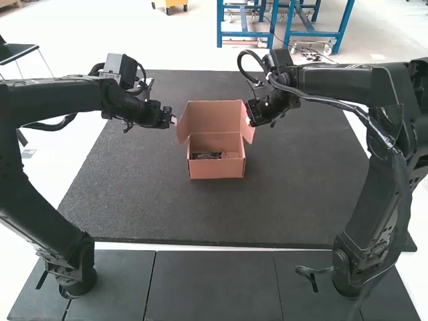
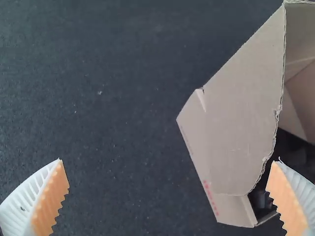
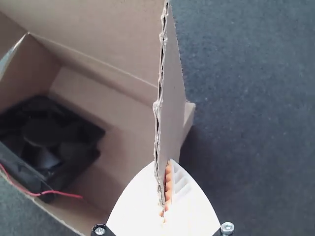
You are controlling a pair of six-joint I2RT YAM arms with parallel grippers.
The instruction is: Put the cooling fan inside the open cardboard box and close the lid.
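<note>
The cardboard box stands in the middle of the black mat with its lid upright at the back. The black cooling fan lies inside the box; the right wrist view shows the fan with a thin red wire. My right gripper is shut on the edge of the lid's right side flap, the gripper pinching the cardboard. My left gripper is open beside the lid's left side flap, which lies between the gripper's spread fingers, closer to one finger.
The black mat covers most of the table, with pale surface around it. Dark base plates lie along the front edge, where both arms are mounted. Open mat lies in front of the box and to both sides.
</note>
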